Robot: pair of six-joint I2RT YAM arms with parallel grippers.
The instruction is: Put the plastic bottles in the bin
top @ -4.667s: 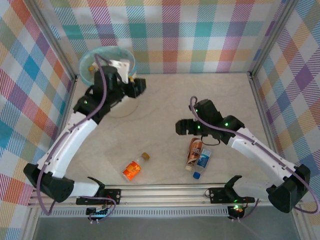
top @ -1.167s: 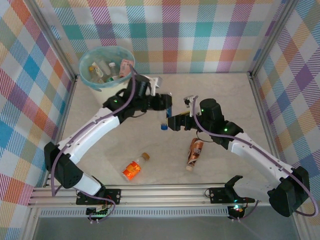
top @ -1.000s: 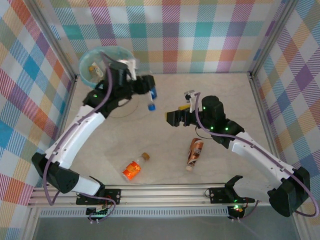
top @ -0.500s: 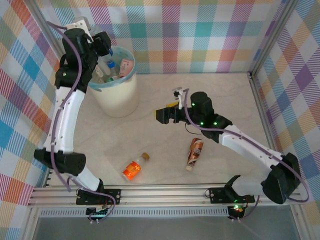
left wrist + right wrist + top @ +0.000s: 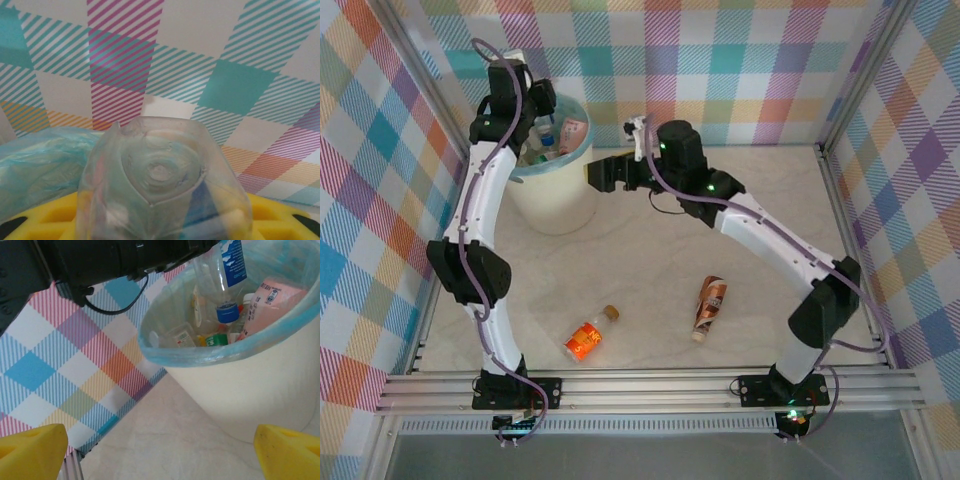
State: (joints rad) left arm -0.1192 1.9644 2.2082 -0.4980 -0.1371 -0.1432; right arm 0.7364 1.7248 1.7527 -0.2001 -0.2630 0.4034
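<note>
While the left fingers [image 5: 50, 222] clamp a clear, blue-labelled bottle [image 5: 225, 267] by its body, the bottle hangs cap-down over the open mouth of the bin [image 5: 560, 200], its blue cap pointing at the pile inside. From the left wrist, the bottle's moulded base faces the camera between the yellow pads, with the teal bag [image 5: 40, 160] on the left and the checked wall [image 5: 240, 85] behind.

The right fingers [image 5: 30, 450] stand wide apart and hold nothing; their two yellow tips sit at the lower corners of the right wrist view, aimed at the bin from its right side and not touching it.

The cream-white bin stands in the far-left corner of the counter [image 5: 650, 250], its bag folded over the rim. Several bottles already lie inside, among them a pink-labelled one [image 5: 272, 300] against the right wall and a clear one [image 5: 180, 335] at the left.

Two bottles lie on their sides on the near part of the counter, well apart from the bin: an orange bottle [image 5: 585, 340] towards the left and a brown-labelled bottle [image 5: 710, 298] to its right.
</note>
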